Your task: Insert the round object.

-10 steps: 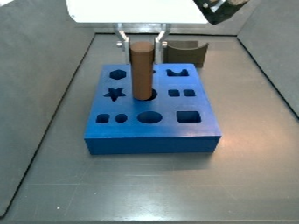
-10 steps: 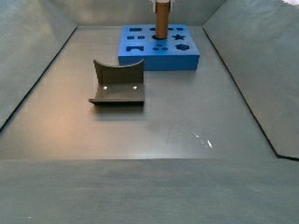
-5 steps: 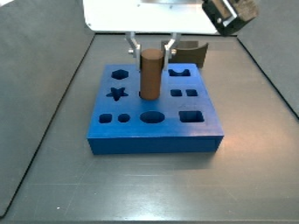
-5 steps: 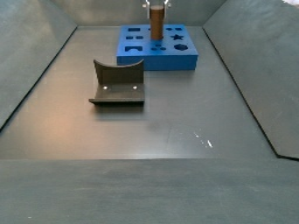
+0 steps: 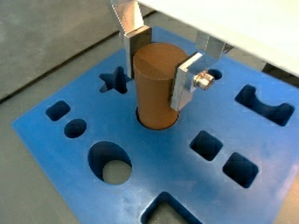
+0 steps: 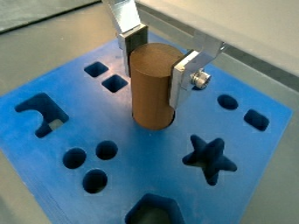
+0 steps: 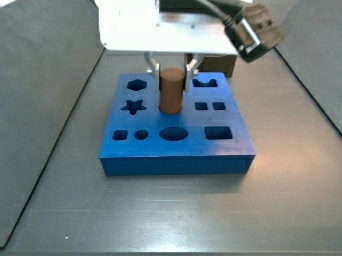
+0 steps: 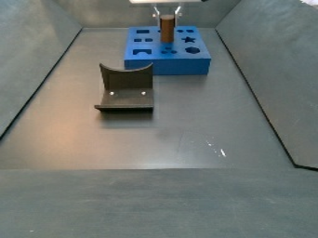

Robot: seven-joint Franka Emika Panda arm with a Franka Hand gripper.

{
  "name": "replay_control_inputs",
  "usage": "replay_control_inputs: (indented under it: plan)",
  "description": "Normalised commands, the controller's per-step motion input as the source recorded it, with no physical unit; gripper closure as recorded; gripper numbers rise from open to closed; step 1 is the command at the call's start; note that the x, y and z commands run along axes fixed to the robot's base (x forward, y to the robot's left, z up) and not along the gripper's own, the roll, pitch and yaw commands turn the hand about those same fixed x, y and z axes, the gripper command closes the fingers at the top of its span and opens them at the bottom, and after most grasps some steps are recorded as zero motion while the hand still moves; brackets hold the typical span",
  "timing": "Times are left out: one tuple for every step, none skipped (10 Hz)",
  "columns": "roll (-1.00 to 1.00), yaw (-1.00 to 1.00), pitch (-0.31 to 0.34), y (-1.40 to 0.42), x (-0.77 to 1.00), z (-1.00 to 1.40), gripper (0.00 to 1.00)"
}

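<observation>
The blue block [image 7: 177, 128] lies on the grey floor [image 8: 162, 130], the dark curved block [image 8: 125, 89] well apart from it. The brown peg [image 5: 158, 86] stands upright in a hole in the blue block, pinched near its top by the gripper [image 6: 158, 63].

Round object [image 5: 158, 86]: brown, wood-like, matt, smooth sides w/ faint grain, flat dull top. It stands btwn the gripper [image 5: 166, 63] fingers [image 6: 187, 73]: flat bare metal plates, silver, slight sheen, dark matt pads; small shiny screw head on one plate. Under the gripper, blue block [image 6: 233, 201]: plastic-looking, smooth, satin finish, soft highlights on top face, cutouts w/ clean edges. Well away from the gripper in a side view, dark grey curved block [image 8: 125, 88]: matt. Floor [image 8: 174, 139]: grey, smooth, low sheen, faint glints.
</observation>
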Motion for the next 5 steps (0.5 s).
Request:
replay_control_inputs:
  plan:
    - [0.17,-0.06,0.0,0.0,0.0,-0.24,1.0]
    - [0.17,-0.06,-0.026,0.0,-0.01,-0.36,1.0]
    - [0.09,-0.05,-0.103,0.0,-0.03,-0.37,1.0]
    - [-0.01,-0.01,-0.066,0.0,0.0,0.0,1.0]
    - [0.0,0.0,0.0,0.0,0.0,0.0,1.0]
